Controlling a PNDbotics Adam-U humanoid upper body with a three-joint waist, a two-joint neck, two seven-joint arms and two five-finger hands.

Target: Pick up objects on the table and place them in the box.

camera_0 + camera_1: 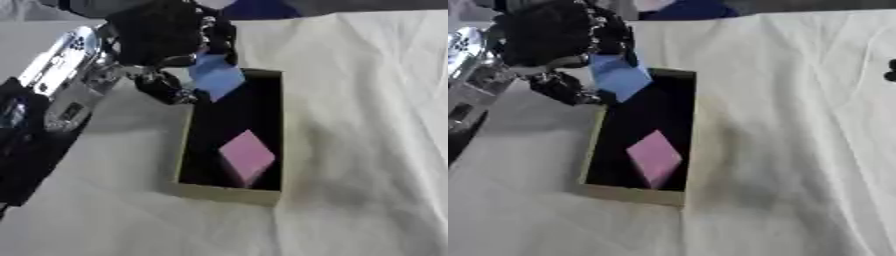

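White cloth (367,125) under open box (227,192)

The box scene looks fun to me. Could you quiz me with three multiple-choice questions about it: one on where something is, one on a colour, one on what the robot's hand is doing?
1. Where is the pink block?
A. Inside the box
B. On the cloth right of the box
C. In the hand

2. What colour is the block that the hand holds?
A. Green
B. Blue
C. Yellow

3. What state is the left hand in?
A. Flat open on the table
B. Curled and empty
C. Curled round a block

Answers:
1. A: the pink block lies within the walls of the box, near its close end.
2. B: the blue block hangs over the box's far end.
3. C: the left hand has its fingers pinching the blue block.
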